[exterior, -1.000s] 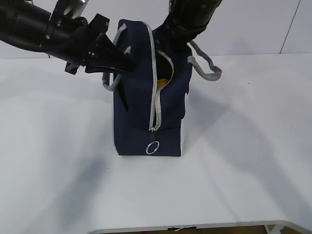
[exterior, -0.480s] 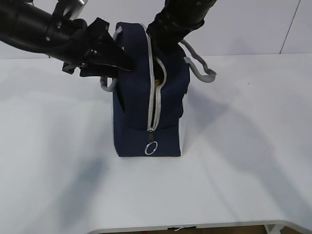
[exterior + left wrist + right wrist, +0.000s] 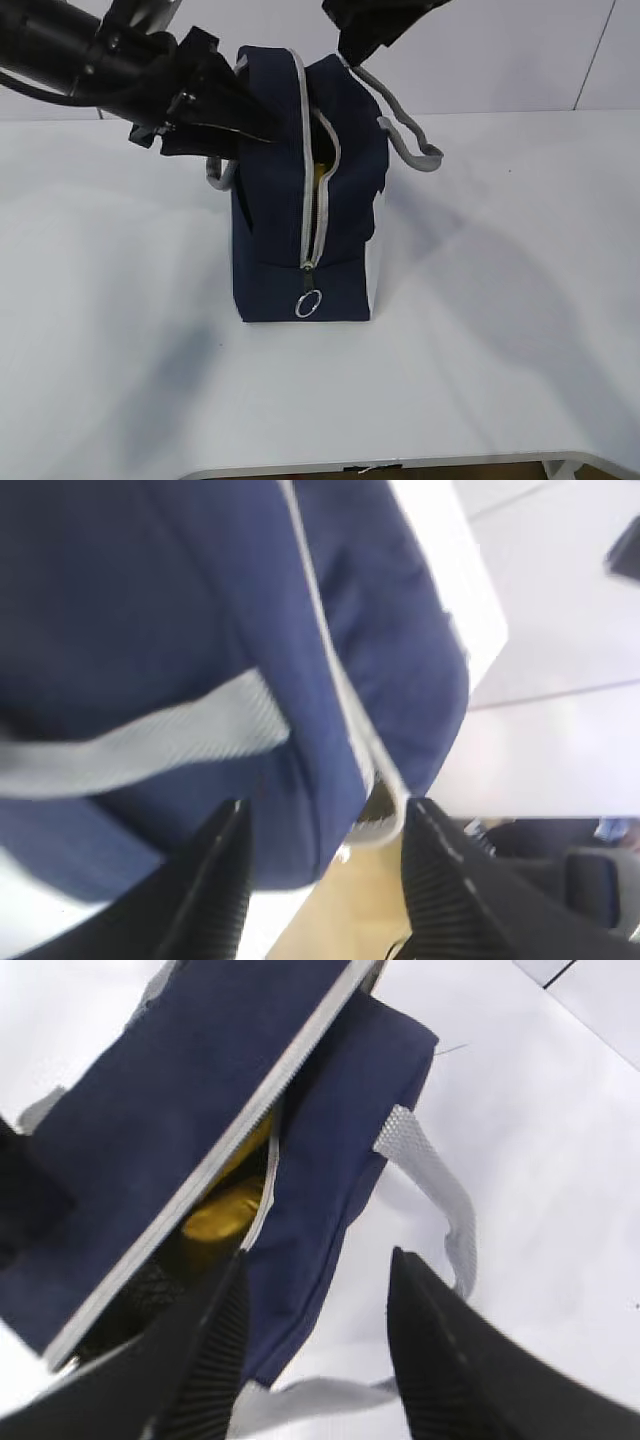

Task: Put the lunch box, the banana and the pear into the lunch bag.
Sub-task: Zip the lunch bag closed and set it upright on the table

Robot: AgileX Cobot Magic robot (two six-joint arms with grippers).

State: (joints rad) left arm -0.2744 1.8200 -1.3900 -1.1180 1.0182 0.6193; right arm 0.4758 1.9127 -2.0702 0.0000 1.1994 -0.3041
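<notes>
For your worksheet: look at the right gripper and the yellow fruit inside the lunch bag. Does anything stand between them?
Nothing solid does. In the right wrist view the right gripper stands open above the lunch bag, and the yellow fruit shows through the unzipped slit. The gap is narrow, edged by the grey zipper.

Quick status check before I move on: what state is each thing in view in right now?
lunch bag: upright on the table, zipper partly open.
zipper pull: low on the front, ring hanging.
yellow fruit: inside the bag; which fruit, cannot tell.
lunch box: not visible.
left gripper: open, bag's edge between its fingers.
right gripper: open, above the bag, holding nothing.
</notes>
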